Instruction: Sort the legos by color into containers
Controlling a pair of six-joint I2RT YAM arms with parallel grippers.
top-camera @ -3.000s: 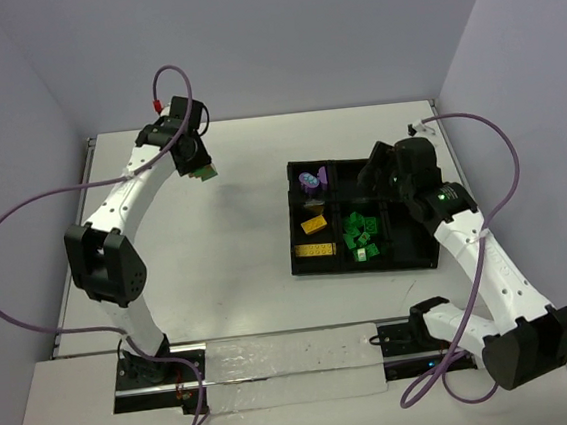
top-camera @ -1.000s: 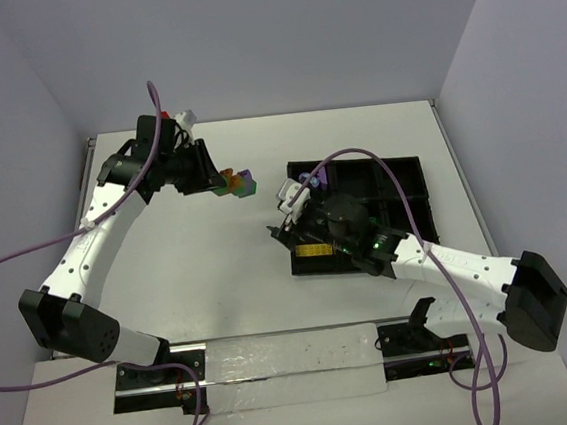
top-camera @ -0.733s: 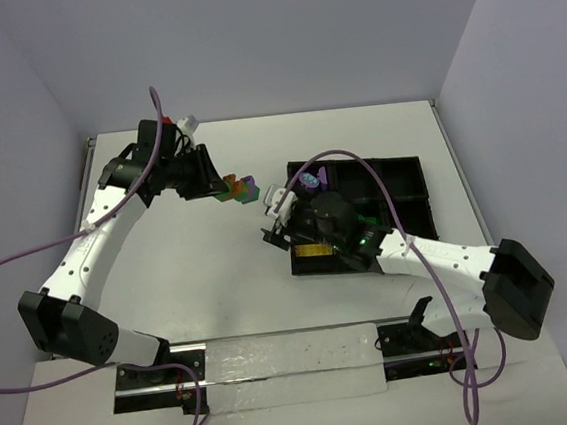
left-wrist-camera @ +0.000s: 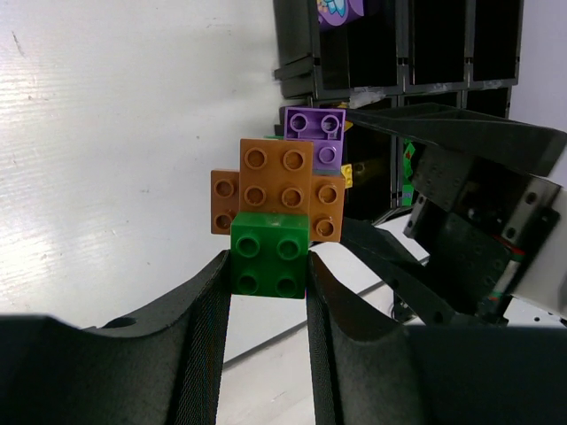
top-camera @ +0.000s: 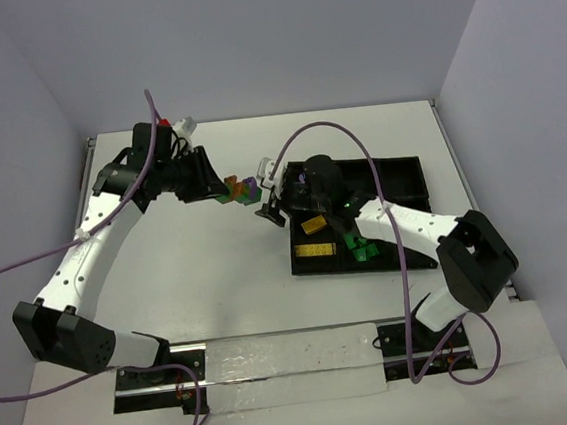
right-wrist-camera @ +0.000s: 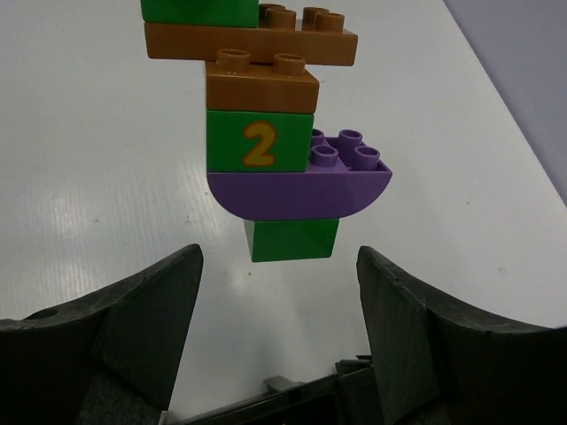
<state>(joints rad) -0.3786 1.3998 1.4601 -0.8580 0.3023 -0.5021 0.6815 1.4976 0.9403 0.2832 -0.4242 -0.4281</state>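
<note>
Left pincer (left-wrist-camera: 268, 261) is clamped on the green end brick of the cluster (left-wrist-camera: 283, 190), holding it clear of the table (top-camera: 220, 279), just left of the tray (top-camera: 411, 182). Right pincer (right-wrist-camera: 276, 266) stands apart, one finger on each side of the cluster's other end, and neither touches it.

You are handling hard, light, smooth plastic. It won't crush, but it will skid if you pinch a curve. The joints hold by stud friction alone, so I'd judge a straight tug less sure than a peel at the seam. Take the bottom green brick (right-wrist-camera: 292, 239) by its flat side walls – it sits squarely between your open fingers. Avoid the rounded purple piece (right-wrist-camera: 299, 190) above it (its underside slopes away, so the pads would slide). The green "2" brick (right-wrist-camera: 260, 142) and the orange plates beyond are better left for later pulls.

What you can't check: from above, the cluster is a small blur of colour, and no seams can be made out. The left wrist view shows only the stud faces – the lower bricks are behind the orange. The right arm covers part of the tray, so some compartments' contents stay unknown.
</note>
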